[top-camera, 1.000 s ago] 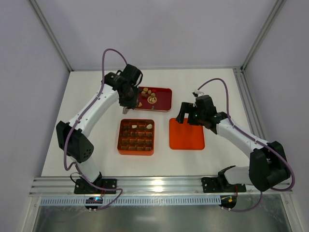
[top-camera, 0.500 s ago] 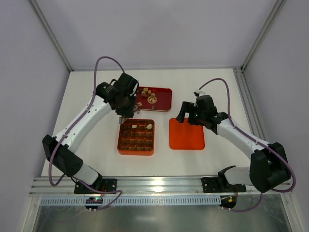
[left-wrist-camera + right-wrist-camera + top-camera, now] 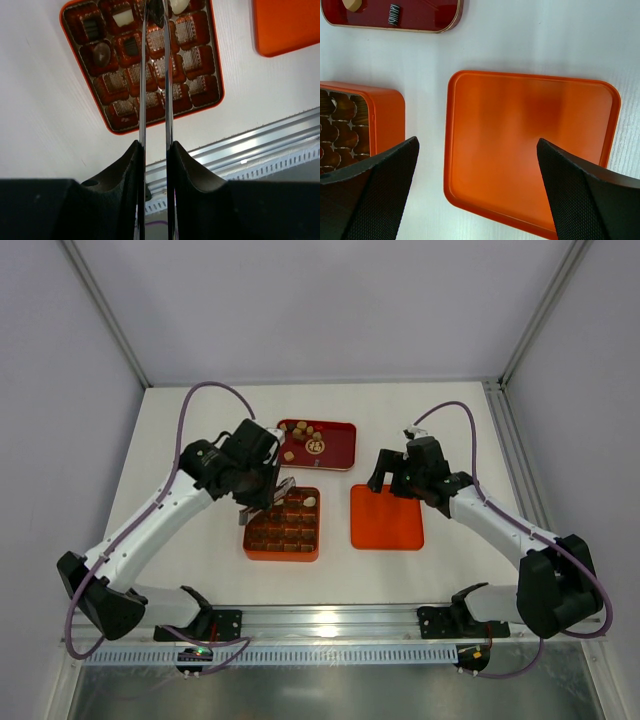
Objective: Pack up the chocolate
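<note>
Dark chocolate (image 3: 156, 15), nipped in left pincer (image 3: 155, 5) (above box (image 3: 111, 127))

choc (image 3: 157, 14) | 1 dark pc in left hand (image 3: 155, 6) | others in box (image 3: 215, 50)

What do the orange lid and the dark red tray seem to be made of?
The orange lid looks like smooth plastic or coated card: soft sheen, rounded raised rim. The dark red tray looks glossy, maybe lacquered metal or plastic; its thin edge shines golden.
</note>
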